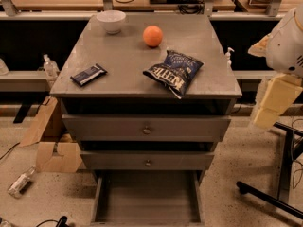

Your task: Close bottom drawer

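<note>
The grey cabinet (142,65) stands in the middle of the camera view with three drawers. The bottom drawer (147,197) is pulled out towards me; its empty grey tray shows, and its front panel is cut off by the lower edge. The middle drawer (147,161) and the top drawer (147,127) sit nearly flush, each with a small round knob. My arm's white and cream parts, with the gripper (273,100), hang at the right edge. They are higher than the cabinet top, to the right of the cabinet and apart from it.
On the cabinet top are a white bowl (111,21), an orange (152,35), a blue chip bag (174,71) and a dark snack bar (88,74). Cardboard (52,148) and a bottle (20,182) lie on the floor at left. A black chair base (279,193) is at right.
</note>
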Controlling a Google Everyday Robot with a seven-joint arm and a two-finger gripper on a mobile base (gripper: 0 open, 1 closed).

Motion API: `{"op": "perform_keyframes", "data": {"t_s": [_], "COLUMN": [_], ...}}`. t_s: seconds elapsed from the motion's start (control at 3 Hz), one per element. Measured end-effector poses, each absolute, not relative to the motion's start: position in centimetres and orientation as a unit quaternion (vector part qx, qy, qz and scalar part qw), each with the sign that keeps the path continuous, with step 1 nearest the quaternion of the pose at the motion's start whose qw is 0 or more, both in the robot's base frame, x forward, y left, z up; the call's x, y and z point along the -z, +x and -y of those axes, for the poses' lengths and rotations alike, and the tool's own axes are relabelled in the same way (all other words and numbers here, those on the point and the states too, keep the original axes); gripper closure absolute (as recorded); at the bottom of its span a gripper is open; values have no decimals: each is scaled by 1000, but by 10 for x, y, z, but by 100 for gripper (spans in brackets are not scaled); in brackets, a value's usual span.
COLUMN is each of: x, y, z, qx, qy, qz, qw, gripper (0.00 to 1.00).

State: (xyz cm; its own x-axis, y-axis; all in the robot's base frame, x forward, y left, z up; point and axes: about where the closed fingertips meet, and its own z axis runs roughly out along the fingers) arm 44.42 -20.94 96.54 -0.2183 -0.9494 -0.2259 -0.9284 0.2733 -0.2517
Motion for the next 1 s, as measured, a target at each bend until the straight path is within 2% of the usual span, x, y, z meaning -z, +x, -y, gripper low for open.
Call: {"op": "perform_keyframes", "data": {"t_s": [0.67,1.0], "x": [-861,-796], "y": [415,397], "z": [201,200], "qx": [-60,-73], "qy": [-558,-546], "qz": [-798,-801], "qw": [222,233], "gripper": [0,0]}}
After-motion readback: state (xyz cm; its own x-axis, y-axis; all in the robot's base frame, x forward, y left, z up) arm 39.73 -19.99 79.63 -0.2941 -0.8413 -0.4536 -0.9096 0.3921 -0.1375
